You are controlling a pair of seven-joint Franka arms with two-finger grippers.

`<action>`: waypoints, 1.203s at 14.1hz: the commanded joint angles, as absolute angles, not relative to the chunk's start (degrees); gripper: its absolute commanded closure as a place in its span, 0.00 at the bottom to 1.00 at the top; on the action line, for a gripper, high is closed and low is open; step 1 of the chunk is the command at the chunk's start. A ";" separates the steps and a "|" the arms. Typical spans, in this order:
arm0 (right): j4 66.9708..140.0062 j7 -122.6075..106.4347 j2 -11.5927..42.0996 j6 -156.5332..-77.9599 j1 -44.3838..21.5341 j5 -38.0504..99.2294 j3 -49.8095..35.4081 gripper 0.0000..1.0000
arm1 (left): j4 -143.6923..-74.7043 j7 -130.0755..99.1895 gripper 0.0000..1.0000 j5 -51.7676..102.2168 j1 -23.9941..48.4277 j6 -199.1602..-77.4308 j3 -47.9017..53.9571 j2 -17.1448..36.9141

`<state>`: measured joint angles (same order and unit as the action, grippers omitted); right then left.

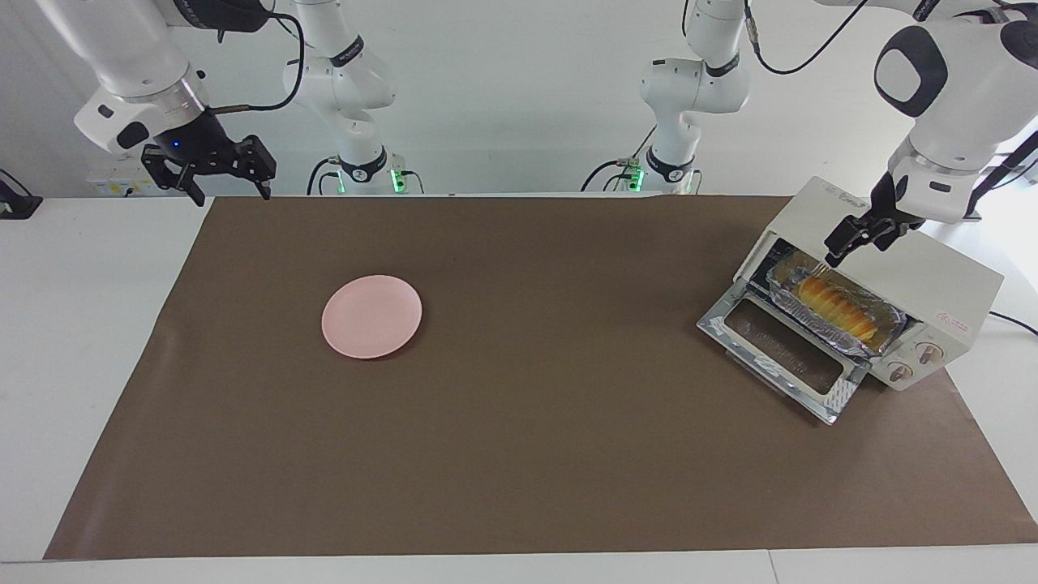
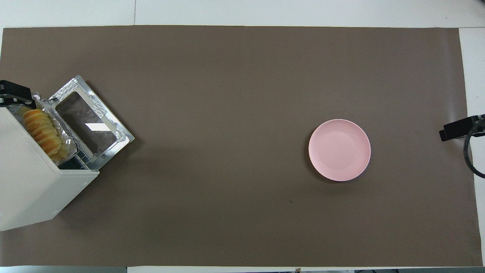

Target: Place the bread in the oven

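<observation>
The bread [image 1: 835, 308], a ridged yellow-orange loaf, lies on a crinkled foil tray [image 1: 890, 322] in the mouth of the cream-white oven [image 1: 932, 276]. The oven stands at the left arm's end of the table with its glass door [image 1: 782, 345] dropped open. My left gripper [image 1: 847, 247] is open and empty, above the end of the bread farther from the robots, at the oven's top front edge. The overhead view shows the bread [image 2: 41, 129], the oven [image 2: 30, 189] and the left gripper [image 2: 15, 96]. My right gripper [image 1: 231, 193] is open, empty and raised, and waits over the table's edge at its own end.
A round pink plate [image 1: 371, 315] lies empty on the brown mat [image 1: 568, 422], toward the right arm's end; it also shows in the overhead view [image 2: 339, 149]. The open oven door juts out onto the mat.
</observation>
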<state>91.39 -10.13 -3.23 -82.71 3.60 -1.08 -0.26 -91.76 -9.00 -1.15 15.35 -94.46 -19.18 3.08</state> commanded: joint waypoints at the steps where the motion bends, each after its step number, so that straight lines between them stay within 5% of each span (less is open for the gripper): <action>1: 93.08 -11.16 -4.66 -83.50 4.39 -1.49 -0.88 0.00 | -92.90 -8.44 0.00 -0.53 13.29 -92.47 -16.54 0.88; 6: 93.08 -11.16 -4.66 -83.50 4.39 -1.49 -0.88 0.00 | -92.99 -8.09 0.00 -0.44 2.12 -92.81 -1.95 0.88; 17: 93.08 -11.16 -4.66 -83.50 4.39 -1.49 -0.97 0.00 | -92.99 -5.19 0.00 0.97 2.90 -89.83 0.35 0.70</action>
<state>91.39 -10.13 -3.23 -82.71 3.60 -1.08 -0.26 -92.04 -6.97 -0.04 3.36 -90.96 0.16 1.84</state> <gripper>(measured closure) 0.000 0.000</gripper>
